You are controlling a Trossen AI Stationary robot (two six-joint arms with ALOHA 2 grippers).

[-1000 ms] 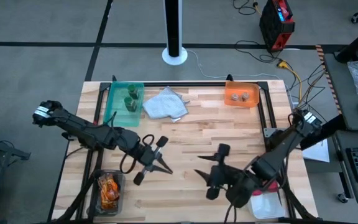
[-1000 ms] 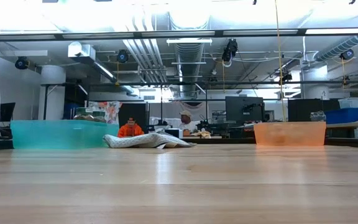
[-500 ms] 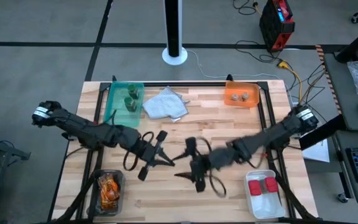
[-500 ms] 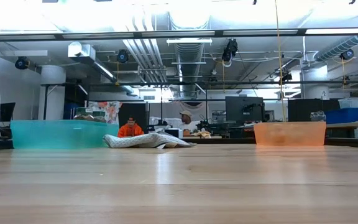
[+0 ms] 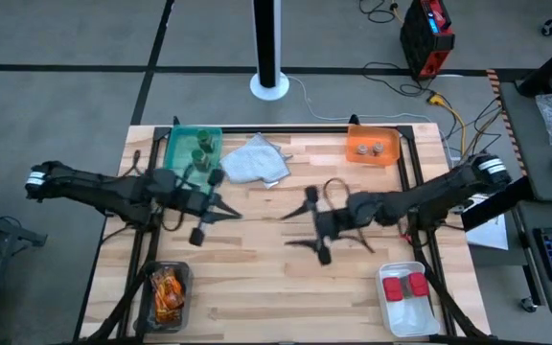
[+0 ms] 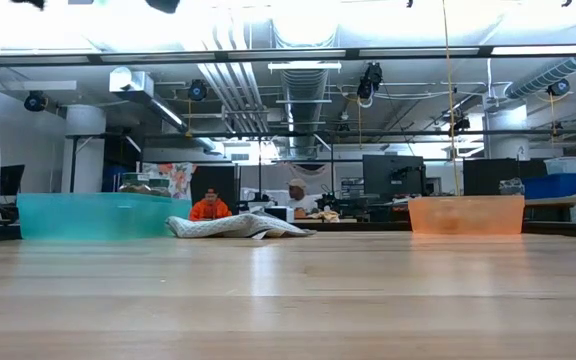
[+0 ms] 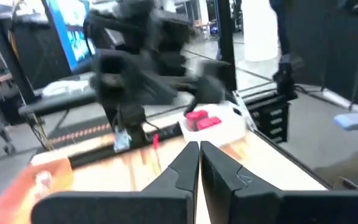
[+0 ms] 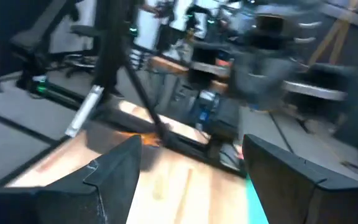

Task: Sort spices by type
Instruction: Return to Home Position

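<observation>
Four trays hold everything, as far as I can see from above: green-capped jars [image 5: 202,149] in the teal tray [image 5: 174,163], tiny grey round jars [image 5: 371,149] in the orange tray [image 5: 355,156], red containers [image 5: 405,285] in the white tray [image 5: 401,314], and orange-brown packets [image 5: 167,290] in the clear tray [image 5: 146,299] at the near left corner. No spice lies loose on the table [image 5: 276,287], so the sorting looks finished and only the ride home is left. Both arms reach over the middle of the boards. The left gripper [image 5: 226,211] has its fingers [image 7: 182,177] pressed together on nothing. The right gripper [image 5: 293,230] has its fingers [image 8: 114,171] spread wide and empty. To do this well, I would draw each arm up and back toward its own side, since the two tips point at each other. I would also carry the left arm high past the teal tray and the pale cloth [image 5: 255,161] just beyond it. The right arm needs the same care over the white tray. Much is hard to read: both wrist views are smeared, though the left one catches the white tray and the other arm. At table height only the walls of the teal and orange trays and the cloth show, with their contents hidden. I cannot count the packets. A person in orange [image 6: 208,207] sits far behind.
</observation>
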